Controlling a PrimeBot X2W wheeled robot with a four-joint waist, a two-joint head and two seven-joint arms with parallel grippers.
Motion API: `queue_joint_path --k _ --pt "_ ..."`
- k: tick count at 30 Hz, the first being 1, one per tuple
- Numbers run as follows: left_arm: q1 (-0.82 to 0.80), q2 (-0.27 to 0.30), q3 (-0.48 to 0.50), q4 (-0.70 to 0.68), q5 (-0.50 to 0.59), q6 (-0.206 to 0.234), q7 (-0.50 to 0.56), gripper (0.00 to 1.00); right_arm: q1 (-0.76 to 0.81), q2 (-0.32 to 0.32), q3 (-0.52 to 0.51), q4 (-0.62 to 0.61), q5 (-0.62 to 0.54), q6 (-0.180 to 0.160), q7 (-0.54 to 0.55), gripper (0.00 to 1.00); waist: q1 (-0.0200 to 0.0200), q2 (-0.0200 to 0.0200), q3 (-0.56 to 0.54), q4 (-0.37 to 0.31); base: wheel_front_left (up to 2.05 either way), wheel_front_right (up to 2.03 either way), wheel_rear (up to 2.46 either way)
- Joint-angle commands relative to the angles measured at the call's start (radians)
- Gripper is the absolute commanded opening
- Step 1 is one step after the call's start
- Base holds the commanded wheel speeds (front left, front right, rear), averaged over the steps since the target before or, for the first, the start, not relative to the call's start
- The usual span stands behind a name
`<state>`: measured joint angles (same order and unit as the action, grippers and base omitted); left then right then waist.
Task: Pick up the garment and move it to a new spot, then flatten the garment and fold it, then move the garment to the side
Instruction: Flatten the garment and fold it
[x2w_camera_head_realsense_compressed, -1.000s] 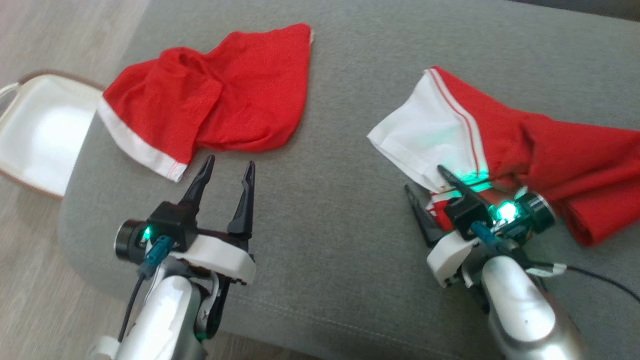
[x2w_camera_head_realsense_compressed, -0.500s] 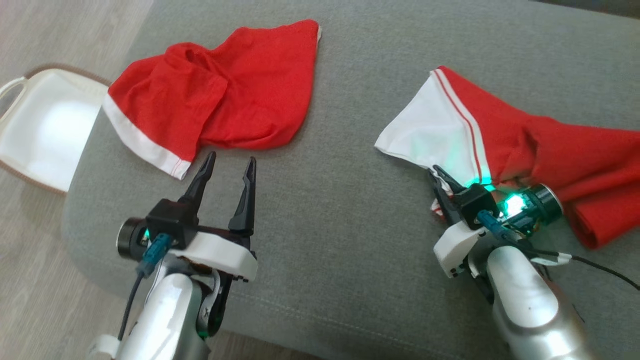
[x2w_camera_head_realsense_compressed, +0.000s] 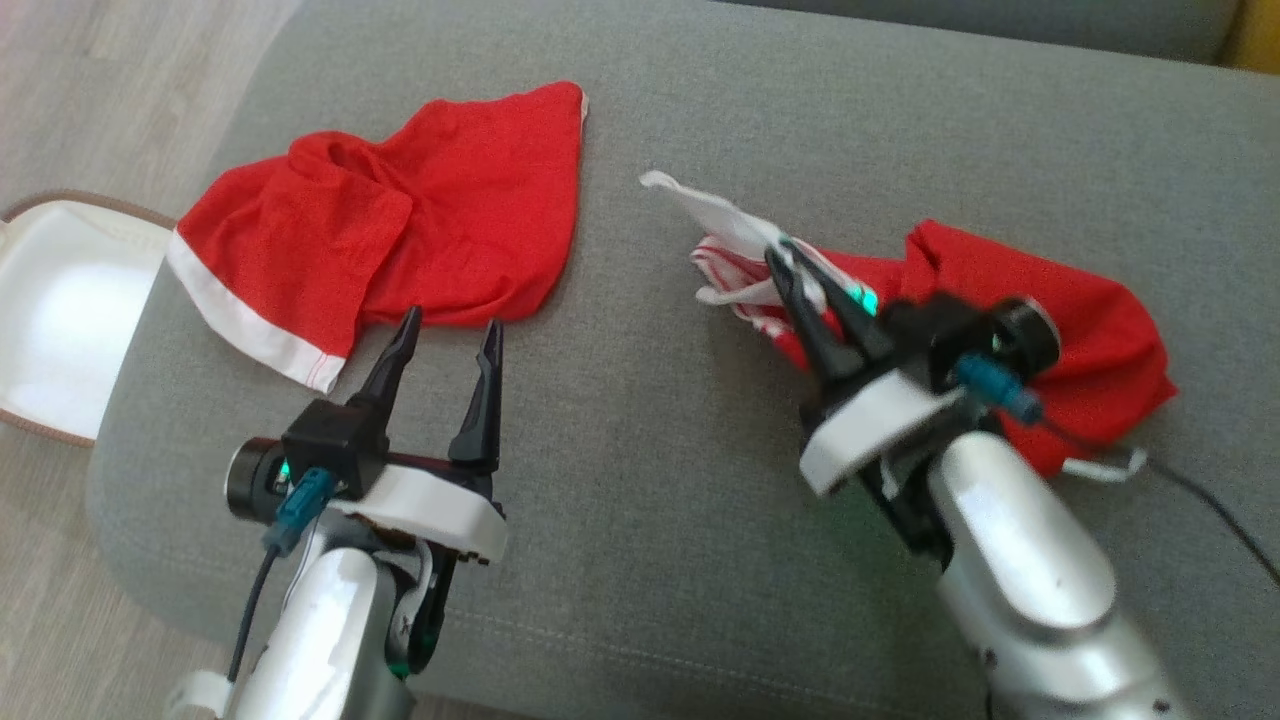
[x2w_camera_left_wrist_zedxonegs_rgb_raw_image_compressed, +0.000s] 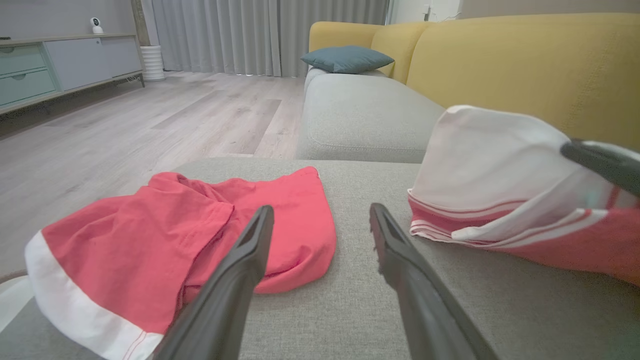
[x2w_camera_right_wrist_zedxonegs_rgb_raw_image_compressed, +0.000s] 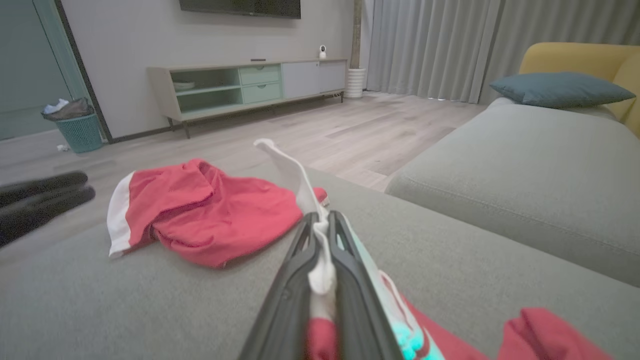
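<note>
The garment (x2w_camera_head_realsense_compressed: 1085, 315) is red with a white striped band and lies bunched on the right of the grey cushion (x2w_camera_head_realsense_compressed: 640, 480). My right gripper (x2w_camera_head_realsense_compressed: 788, 258) is shut on its white band, which is lifted and sticks out past the fingertips. In the right wrist view the white cloth (x2w_camera_right_wrist_zedxonegs_rgb_raw_image_compressed: 287, 167) is pinched between the closed fingers of that gripper (x2w_camera_right_wrist_zedxonegs_rgb_raw_image_compressed: 322, 216). My left gripper (x2w_camera_head_realsense_compressed: 450, 322) stands open and holds nothing, just in front of a second red garment (x2w_camera_head_realsense_compressed: 420, 230). The left wrist view shows that gripper (x2w_camera_left_wrist_zedxonegs_rgb_raw_image_compressed: 321, 210) between the second garment (x2w_camera_left_wrist_zedxonegs_rgb_raw_image_compressed: 165, 235) and the lifted band (x2w_camera_left_wrist_zedxonegs_rgb_raw_image_compressed: 490, 165).
A white basket (x2w_camera_head_realsense_compressed: 50, 300) sits on the wood floor off the cushion's left edge. A yellow sofa (x2w_camera_left_wrist_zedxonegs_rgb_raw_image_compressed: 500, 60) with a blue pillow (x2w_camera_left_wrist_zedxonegs_rgb_raw_image_compressed: 345, 57) stands behind. The right arm's black cable (x2w_camera_head_realsense_compressed: 1215, 510) trails over the cushion.
My right gripper has shut on the garment's white band and pulled it up and to the left, bunching the red cloth. The head camera has shifted. The left gripper has stayed open in place.
</note>
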<state>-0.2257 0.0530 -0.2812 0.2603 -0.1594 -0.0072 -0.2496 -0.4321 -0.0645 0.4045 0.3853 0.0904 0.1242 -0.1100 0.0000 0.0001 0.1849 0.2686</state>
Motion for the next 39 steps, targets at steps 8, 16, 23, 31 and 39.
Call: queue_joint_path --k 8,16,23,31,39 --pt "-0.023 0.000 0.034 -0.037 0.006 -0.009 -0.012 1.00 -0.144 -0.047 -0.125 -0.071 0.140 0.007 0.144 0.00 0.0000 -0.0001 0.055 0.010 0.00 0.00 0.00" --pt "-0.044 -0.001 0.036 -0.028 0.014 -0.018 -0.012 1.00 -0.253 -0.130 -0.194 0.116 0.077 0.007 0.132 1.00 0.0000 -0.0001 0.079 0.009 0.00 0.00 0.00" --pt "-0.033 -0.001 0.049 -0.021 0.027 -0.017 -0.012 1.00 -0.212 -0.089 -0.170 0.161 0.048 0.007 0.014 1.00 0.0000 -0.0001 0.038 -0.046 0.00 0.00 0.00" --pt "-0.001 -0.001 0.071 -0.030 0.033 -0.016 -0.012 1.00 -0.017 -0.025 -0.191 0.062 0.034 0.007 -0.097 1.00 0.0000 -0.0001 -0.051 -0.149 0.00 0.00 0.00" --pt "0.038 -0.001 0.090 -0.043 0.024 -0.010 -0.012 1.00 0.203 0.009 -0.256 -0.091 -0.032 0.007 -0.136 1.00 0.0000 -0.0001 -0.109 -0.222 0.00 0.00 0.00"
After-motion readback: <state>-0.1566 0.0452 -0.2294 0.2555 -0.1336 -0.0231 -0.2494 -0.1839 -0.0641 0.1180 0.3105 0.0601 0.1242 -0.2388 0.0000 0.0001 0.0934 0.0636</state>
